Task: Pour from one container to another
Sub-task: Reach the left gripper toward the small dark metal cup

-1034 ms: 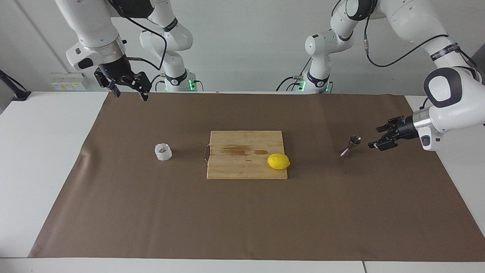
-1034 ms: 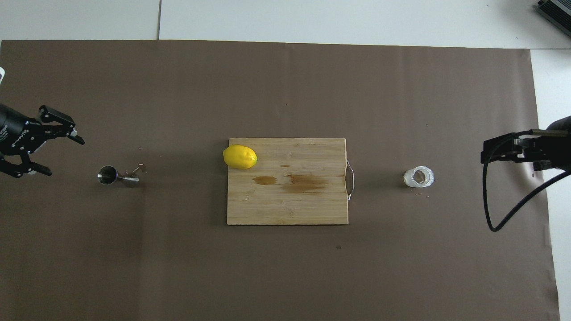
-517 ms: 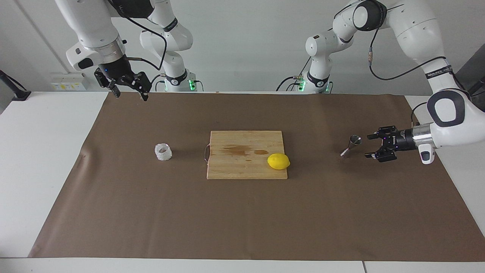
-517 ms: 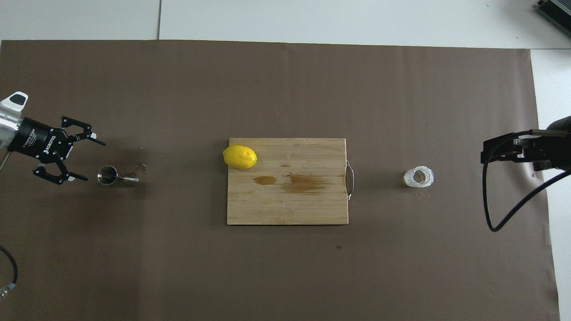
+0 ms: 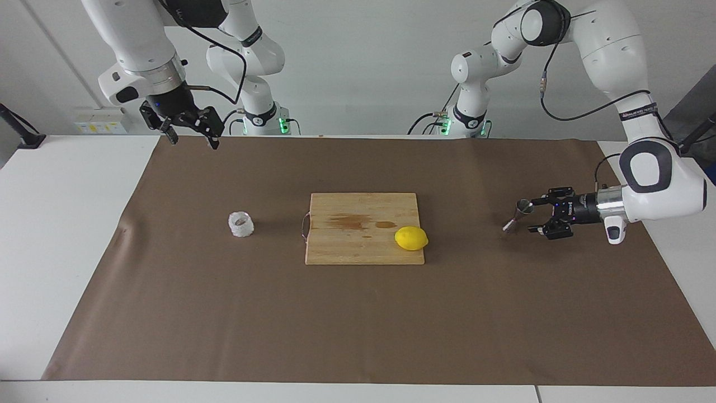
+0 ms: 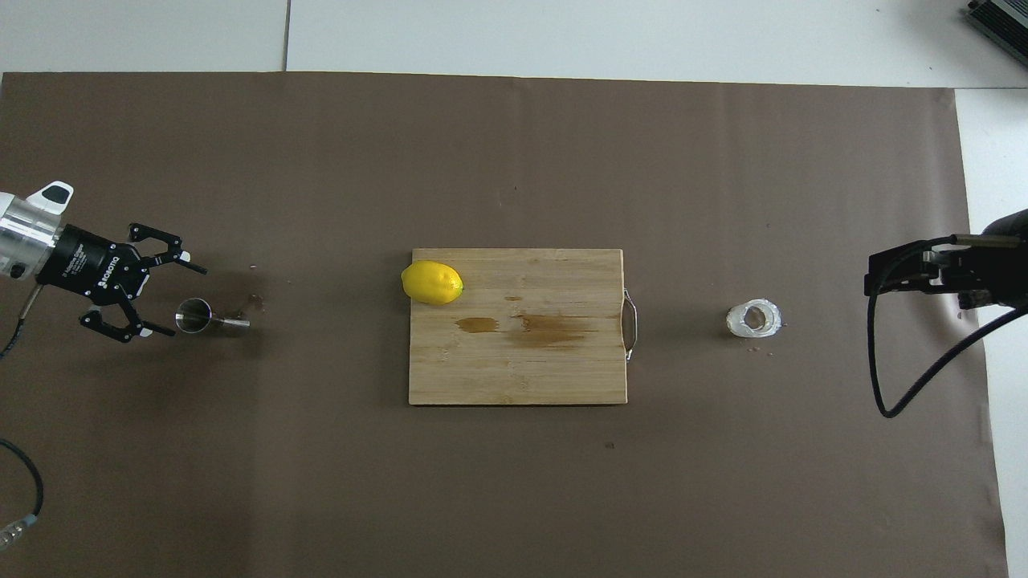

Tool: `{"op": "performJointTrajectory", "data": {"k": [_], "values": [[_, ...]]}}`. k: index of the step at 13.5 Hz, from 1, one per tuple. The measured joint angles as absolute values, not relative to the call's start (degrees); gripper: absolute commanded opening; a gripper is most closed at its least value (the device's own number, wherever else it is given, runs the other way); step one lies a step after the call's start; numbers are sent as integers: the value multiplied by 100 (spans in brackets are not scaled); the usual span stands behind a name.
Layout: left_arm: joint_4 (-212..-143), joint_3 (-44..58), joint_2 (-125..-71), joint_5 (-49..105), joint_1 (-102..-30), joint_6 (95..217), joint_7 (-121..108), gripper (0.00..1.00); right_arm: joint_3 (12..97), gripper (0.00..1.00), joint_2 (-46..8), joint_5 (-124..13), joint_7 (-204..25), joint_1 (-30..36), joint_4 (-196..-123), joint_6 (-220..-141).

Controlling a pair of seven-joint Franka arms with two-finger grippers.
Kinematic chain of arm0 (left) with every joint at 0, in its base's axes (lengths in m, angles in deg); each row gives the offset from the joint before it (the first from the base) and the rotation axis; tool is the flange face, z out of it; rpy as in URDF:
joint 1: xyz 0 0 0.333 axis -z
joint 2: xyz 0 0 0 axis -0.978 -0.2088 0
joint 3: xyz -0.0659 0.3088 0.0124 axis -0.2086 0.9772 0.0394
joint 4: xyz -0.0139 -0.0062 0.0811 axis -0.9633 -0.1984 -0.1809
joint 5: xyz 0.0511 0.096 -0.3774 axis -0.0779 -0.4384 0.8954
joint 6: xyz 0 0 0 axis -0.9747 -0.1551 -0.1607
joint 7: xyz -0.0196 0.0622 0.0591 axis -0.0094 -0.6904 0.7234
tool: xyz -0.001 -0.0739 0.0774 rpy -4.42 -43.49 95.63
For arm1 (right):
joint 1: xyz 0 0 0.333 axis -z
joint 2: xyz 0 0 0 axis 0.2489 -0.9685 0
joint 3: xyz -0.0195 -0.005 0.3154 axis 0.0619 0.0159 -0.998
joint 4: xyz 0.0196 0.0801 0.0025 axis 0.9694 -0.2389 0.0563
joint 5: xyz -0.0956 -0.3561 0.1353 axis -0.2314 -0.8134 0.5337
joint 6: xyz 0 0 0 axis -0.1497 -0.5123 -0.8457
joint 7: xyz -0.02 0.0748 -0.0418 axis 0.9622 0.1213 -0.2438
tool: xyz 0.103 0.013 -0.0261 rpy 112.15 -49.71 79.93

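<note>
- Facing view: the left gripper point(image 5: 535, 215) is reaching in low and slanting down from the left arm's end of the table, jaws spread wide and holding nothing, with the jigger point(image 5: 522, 212) sitting just off its fingertips, toward the cutting board point(image 5: 363, 228).
- The jigger is standing upright on the brown mat point(image 5: 358, 324), so its long axis is running vertically and the gripper is coming at its side; the approach looks meant to bracket the narrow waist, though nothing is touching yet.
- The cup point(image 5: 241, 224) is sitting on the mat beside the board's handle end, toward the right arm's end of the table.
- The right gripper point(image 5: 190, 133) is waiting high over the mat's edge at the right arm's end, open and empty, well apart from the cup.
- A lemon point(image 5: 411, 238) is lying on the board's corner nearest the jigger.
- Overhead view: the left gripper point(image 6: 183, 299) is showing both fingers splayed towards the jigger point(image 6: 194, 315), whose dark round mouth is facing up.
- The jigger is smooth, shiny steel, shaped like an hourglass; a clean pinch probably needs the fingers centred on it.
- The cup point(image 6: 754, 318) is squat, whitish-clear and faceted, beside the board point(image 6: 518, 377), which is pale wood carrying brown stains.
- The right gripper point(image 6: 911, 271) is hanging over the mat point(image 6: 514, 498) past the cup from the board, making that arm the nearer one for the cup.
</note>
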State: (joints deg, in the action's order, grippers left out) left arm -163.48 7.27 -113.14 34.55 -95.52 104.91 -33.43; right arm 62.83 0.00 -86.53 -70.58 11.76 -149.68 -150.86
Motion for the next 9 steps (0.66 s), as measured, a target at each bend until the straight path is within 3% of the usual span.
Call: {"op": "performJointTrajectory", "data": {"k": [3, 9], "values": [[-16424, 722, -11314, 3475, -9552, 10471, -3343, 100, 6283, 100, 1, -8653, -7058, 1176, -14988, -15086], [-16454, 722, -11313, 3506, -9552, 10228, -3353, 88, 6283, 100, 5, -8653, -7058, 1176, -15015, -15086]]}}
